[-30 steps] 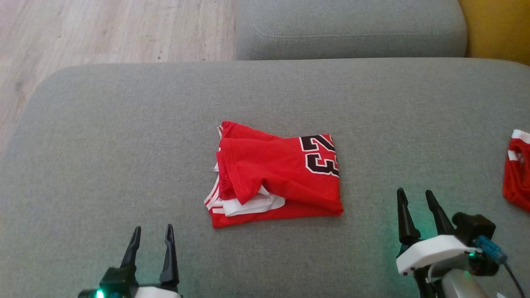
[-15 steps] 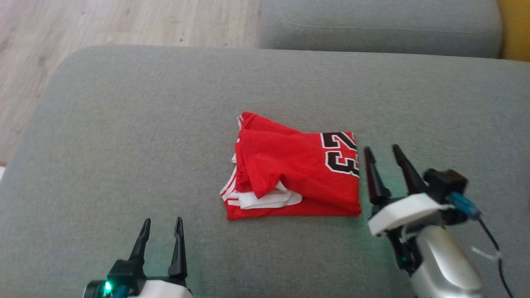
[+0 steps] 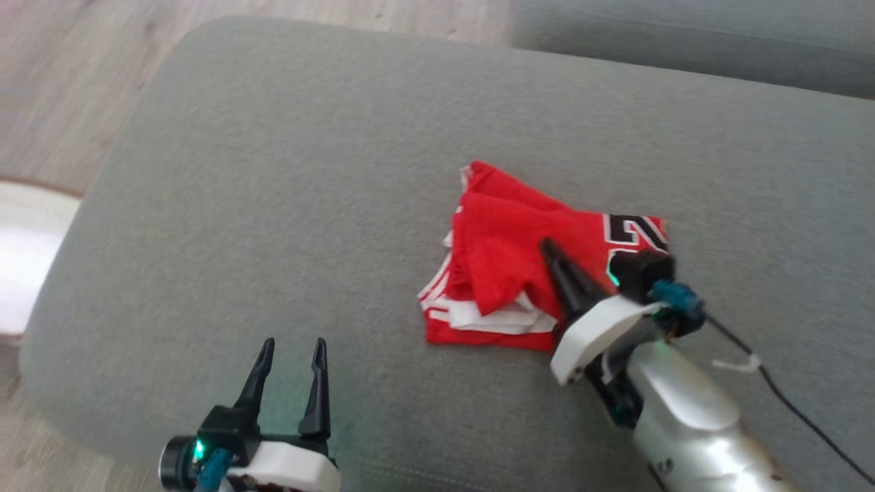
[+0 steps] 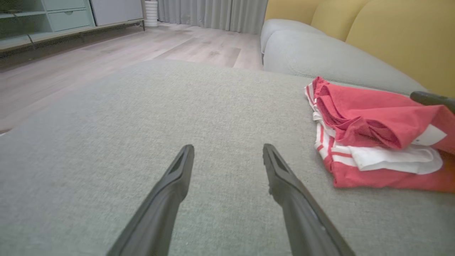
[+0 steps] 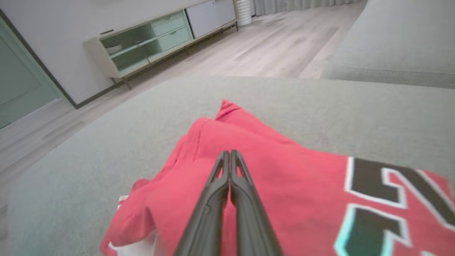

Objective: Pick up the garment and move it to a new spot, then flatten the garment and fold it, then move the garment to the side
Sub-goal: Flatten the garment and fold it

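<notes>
A folded red garment (image 3: 506, 266) with white trim and a black number lies on the grey sofa cushion (image 3: 287, 205). My right gripper (image 3: 547, 244) is shut, its two fingers pressed together and lying over the garment's top fold, pointing to the upper left. In the right wrist view the closed tips (image 5: 229, 153) rest above the red cloth (image 5: 284, 170), with nothing visible between them. My left gripper (image 3: 294, 343) stands open over bare cushion, to the lower left of the garment. In the left wrist view it (image 4: 228, 147) is open and the garment (image 4: 373, 117) lies to its right.
The cushion's rounded edge drops to wood floor (image 3: 61, 89) at the left, beside a pale object (image 3: 20, 260). Another grey cushion (image 3: 683, 41) sits behind. A yellow backrest (image 4: 391, 32) and a low cabinet (image 5: 153, 42) stand farther off. A black cable (image 3: 786, 403) trails from the right wrist.
My right gripper has swung left and forward from beside the garment onto its top and has shut. The head camera has shifted. The left gripper stays open in place.
</notes>
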### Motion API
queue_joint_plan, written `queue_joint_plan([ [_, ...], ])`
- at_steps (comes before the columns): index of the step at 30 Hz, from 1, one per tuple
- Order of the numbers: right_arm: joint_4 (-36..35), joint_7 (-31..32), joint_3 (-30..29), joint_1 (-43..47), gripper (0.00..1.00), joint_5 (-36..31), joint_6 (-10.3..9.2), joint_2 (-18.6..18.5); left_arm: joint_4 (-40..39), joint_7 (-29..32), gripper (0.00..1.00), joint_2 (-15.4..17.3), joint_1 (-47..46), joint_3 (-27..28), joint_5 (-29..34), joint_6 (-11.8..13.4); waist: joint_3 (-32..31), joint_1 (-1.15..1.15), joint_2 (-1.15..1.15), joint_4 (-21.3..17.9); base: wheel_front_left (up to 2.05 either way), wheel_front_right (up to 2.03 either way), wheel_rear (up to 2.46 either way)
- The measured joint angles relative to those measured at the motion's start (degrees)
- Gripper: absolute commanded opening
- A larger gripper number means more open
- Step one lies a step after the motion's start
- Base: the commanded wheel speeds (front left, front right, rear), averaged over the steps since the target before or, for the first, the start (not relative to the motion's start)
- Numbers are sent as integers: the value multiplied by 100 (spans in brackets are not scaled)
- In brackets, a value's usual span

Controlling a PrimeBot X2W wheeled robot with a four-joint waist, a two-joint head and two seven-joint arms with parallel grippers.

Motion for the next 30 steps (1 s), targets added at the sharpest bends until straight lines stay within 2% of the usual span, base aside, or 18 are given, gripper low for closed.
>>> queue_joint_plan([
  [5,230,1,877,46,0,358,0,-1,55,0,100,1,1,48,0,-1,128,0,0,226,0,0,0],
  [11,301,177,1680,97,0,925,0,-34,68,1,100,0,3,77,0,-2,109,-1,0,159,0,0,0],
  [14,250,142,1867,87,0,1196,-1,-35,56,0,100,0,2,77,0,-2,45,-1,0,15,0,0,0],
  [17,154,65,1668,53,0,1240,0,-35,29,0,100,0,1,79,0,-3,-22,-1,0,-123,0,0,0],
  [18,27,47,1452,50,18,1216,0,-35,14,1,100,1,1,89,1,-2,-48,-1,0,-173,0,0,0],
  [19,-125,43,1170,45,40,1140,0,-35,-3,1,100,0,1,97,2,-2,-75,-1,0,-224,0,0,0],
  [20,-301,42,845,47,49,1014,0,-35,-25,0,100,0,2,103,3,-2,-103,-1,0,-280,0,0,0],
  [21,-470,42,547,56,85,865,0,-35,-40,1,100,1,2,121,8,0,-134,-1,0,-335,0,0,0],
  [22,-470,42,547,56,100,865,0,-35,-40,1,100,1,2,121,8,0,-134,-1,0,-335,0,0,0],
  [27,-1236,25,-1018,568,100,-14,0,-32,-79,0,100,3,4,283,112,1,-300,-1,0,-632,0,0,0],
  [30,-1463,25,-1729,1136,100,-325,0,-32,-93,0,100,-2,14,360,172,3,-388,-1,0,-815,0,0,0],
])
